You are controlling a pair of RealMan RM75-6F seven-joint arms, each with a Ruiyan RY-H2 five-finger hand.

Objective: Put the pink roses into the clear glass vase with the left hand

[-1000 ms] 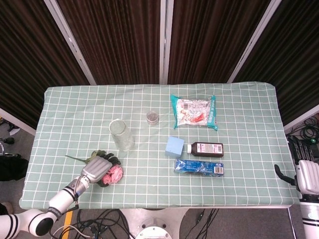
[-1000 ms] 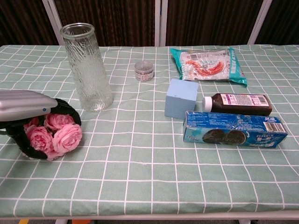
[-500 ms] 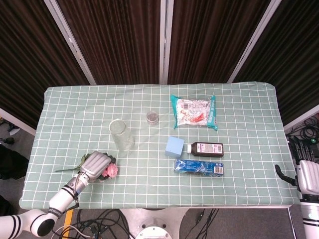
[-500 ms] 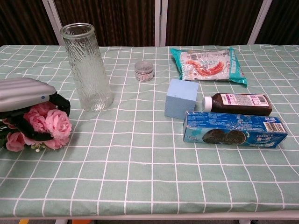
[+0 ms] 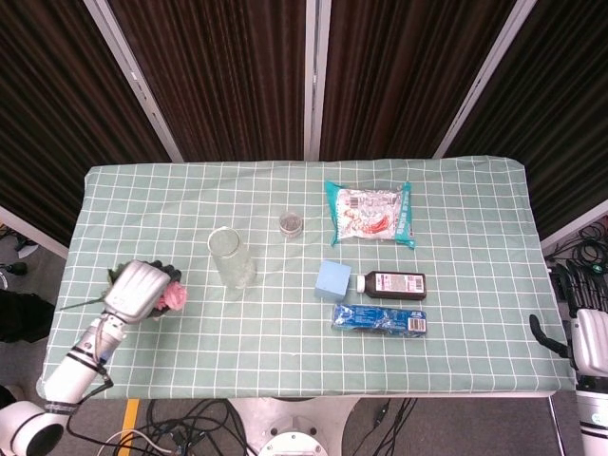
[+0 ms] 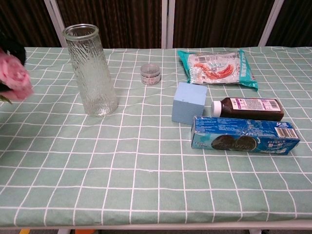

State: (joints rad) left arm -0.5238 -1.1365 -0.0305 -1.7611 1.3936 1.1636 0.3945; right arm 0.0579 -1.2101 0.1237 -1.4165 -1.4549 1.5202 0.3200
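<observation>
so the silver left hand (image 5: pixel 133 290), fingers clamped round the bunch of pink roses (image 5: pixel 174 298), has lifted it off toward the left edge, ready to swing over the one ribbed clear glass vase (image 5: pixel 232 257) mid-left, while the right hand (image 5: pixel 589 339) at lower right, can't tell its fingers.

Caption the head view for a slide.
Left hand holds the pink roses left of the upright clear glass vase on the checked table.

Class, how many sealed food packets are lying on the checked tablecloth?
2: the green snack bag toward the far edge, and the blue biscuit pack nearest the front, just in front of the brown bottle.
</observation>
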